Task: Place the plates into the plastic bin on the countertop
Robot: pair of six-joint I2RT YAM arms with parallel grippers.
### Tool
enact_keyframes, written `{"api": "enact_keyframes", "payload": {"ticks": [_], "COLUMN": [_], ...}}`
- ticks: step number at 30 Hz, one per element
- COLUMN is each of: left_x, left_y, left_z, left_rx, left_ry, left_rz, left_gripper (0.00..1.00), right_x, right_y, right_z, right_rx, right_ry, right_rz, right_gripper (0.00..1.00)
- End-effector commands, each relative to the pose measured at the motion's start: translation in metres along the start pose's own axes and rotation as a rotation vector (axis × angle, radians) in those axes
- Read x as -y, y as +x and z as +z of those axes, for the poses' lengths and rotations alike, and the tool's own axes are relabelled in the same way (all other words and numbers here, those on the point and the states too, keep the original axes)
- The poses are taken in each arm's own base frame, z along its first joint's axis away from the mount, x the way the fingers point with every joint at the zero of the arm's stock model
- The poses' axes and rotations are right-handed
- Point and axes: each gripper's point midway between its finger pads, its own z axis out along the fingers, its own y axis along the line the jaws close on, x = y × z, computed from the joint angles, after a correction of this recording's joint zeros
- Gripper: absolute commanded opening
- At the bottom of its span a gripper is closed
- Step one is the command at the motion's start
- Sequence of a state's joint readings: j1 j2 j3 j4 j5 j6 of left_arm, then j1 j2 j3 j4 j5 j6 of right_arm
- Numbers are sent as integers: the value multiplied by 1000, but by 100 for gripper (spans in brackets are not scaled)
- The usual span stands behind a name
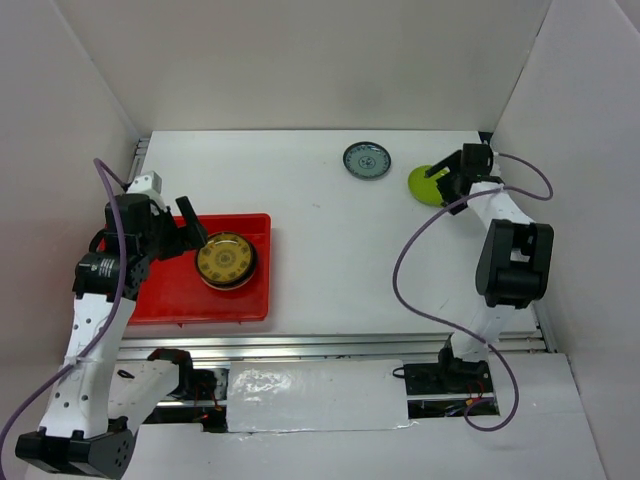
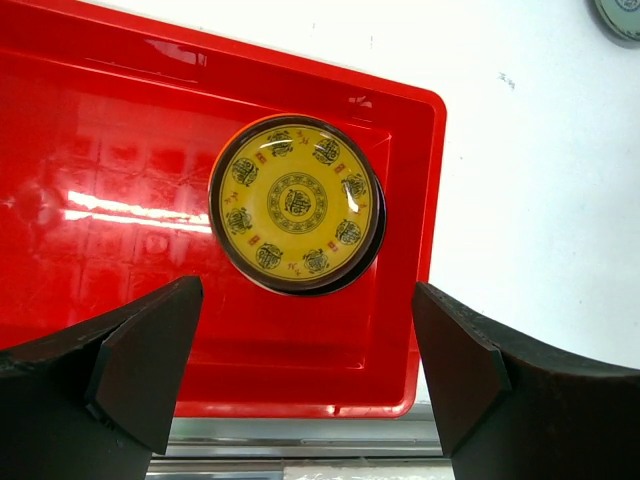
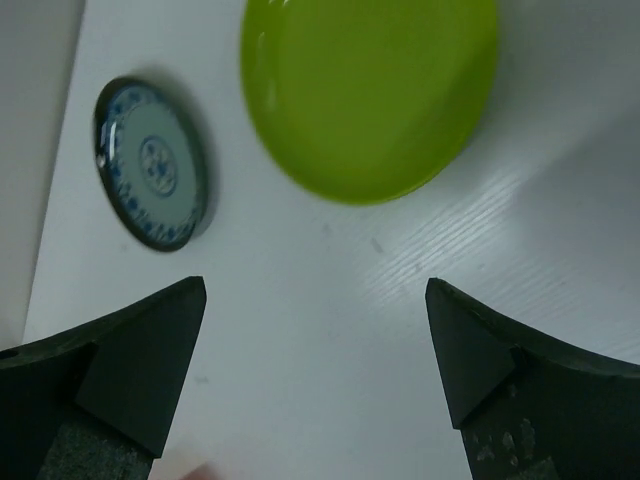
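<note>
Front edge: a metal rail [image 1: 350, 345] runs along the near side of the white table [image 1: 330, 260].
Left hand: the left hand [image 2: 305, 310] hangs above the red bin [image 1: 160, 295], fingers spread wide and empty.
In the bin: a yellow patterned plate [image 2: 297, 203] lies flat near the bin's right end. A dark edge peeks out beneath it, so it seems to rest on at least one other plate. How many are under it cannot be told.
Right hand: the right hand [image 3: 315, 290] is released, its fingers apart, poised just beside the lime green plate [image 3: 370, 90] at the far right of the table.
Farthest: a blue-grey plate [image 1: 367, 160] lies flat near the back wall, left of the green one and apart from it.
Step in hand: probably picking up the green plate. It would go best by pinching the near rim, one finger slipped under the lip, lifting level, then carrying it left to the bin.
Count: three plates clearly seen, one bin, two hands.
</note>
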State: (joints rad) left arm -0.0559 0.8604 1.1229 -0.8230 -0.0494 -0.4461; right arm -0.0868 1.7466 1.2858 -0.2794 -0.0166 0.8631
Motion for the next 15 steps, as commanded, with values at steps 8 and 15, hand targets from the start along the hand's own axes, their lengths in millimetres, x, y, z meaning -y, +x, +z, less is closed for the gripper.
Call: {"api": "enact_keyframes", "payload": {"ticks": [8,15], "left_x": [17,26], "left_y": [2,-2], "left_z": [11,13], "left_rx": [21,4], "left_ry": [64,78], "left_rz": [73,91], "left_gripper": [99,99], "right_x": [67,77], "right_y": [-60,-64], "right_z": [69,87], "right_rx": [-17,-43], "right_ry": [102,119], "right_rz": [111,142], "right_gripper": [96,89]}}
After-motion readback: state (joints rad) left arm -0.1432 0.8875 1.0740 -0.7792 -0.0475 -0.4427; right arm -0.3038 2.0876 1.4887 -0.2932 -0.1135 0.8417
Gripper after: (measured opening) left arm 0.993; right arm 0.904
